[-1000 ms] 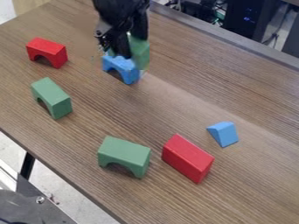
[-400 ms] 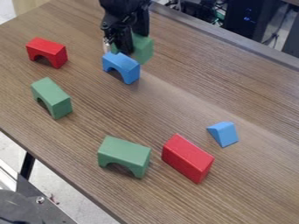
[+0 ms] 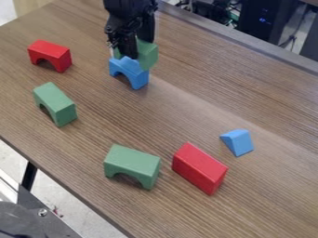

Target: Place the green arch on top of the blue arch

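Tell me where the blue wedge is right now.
In the camera view, the blue wedge lies on the table toward the picture's right side, just up and to the right of the red rectangular block, with a gap between them.

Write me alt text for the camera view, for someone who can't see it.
A black robot gripper holds a green block close to a blue arch, touching or not is unclear, on a wood-grain table. Elsewhere sit a red arch, two green arches, a red block and a blue wedge.

Wood table (image 3: 124,121) carries arches (image 3: 131,68), blue wedge (image 3: 239,142), red block (image 3: 200,167)
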Controlling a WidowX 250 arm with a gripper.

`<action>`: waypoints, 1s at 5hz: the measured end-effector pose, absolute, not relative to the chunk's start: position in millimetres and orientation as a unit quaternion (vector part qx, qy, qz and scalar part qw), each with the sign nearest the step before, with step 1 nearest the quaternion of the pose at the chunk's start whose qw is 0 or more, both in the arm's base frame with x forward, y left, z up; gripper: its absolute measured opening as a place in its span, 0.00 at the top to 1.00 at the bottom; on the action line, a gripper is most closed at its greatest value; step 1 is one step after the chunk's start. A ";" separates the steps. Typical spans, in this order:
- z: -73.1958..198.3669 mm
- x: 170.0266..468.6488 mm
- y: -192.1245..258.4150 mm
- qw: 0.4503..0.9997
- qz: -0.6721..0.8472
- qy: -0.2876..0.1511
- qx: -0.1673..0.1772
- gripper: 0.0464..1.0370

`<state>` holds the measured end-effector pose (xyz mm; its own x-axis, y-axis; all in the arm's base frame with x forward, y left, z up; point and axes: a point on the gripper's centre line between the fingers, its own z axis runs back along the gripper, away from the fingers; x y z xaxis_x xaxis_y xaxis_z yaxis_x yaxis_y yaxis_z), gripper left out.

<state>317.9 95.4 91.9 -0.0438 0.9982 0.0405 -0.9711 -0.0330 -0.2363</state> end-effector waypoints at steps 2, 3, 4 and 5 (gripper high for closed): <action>91.1 325.4 100.4 0.693 0.711 -0.102 -0.058 0.49; 86.3 329.5 99.9 0.698 0.709 -0.087 -0.056 0.49; 86.5 331.9 100.4 0.698 0.709 -0.085 -0.056 0.49; 80.8 331.2 100.5 0.702 0.706 -0.075 -0.051 0.49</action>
<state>331.2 100.5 80.8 -0.0083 0.9994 0.0342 -0.9840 -0.0021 -0.1779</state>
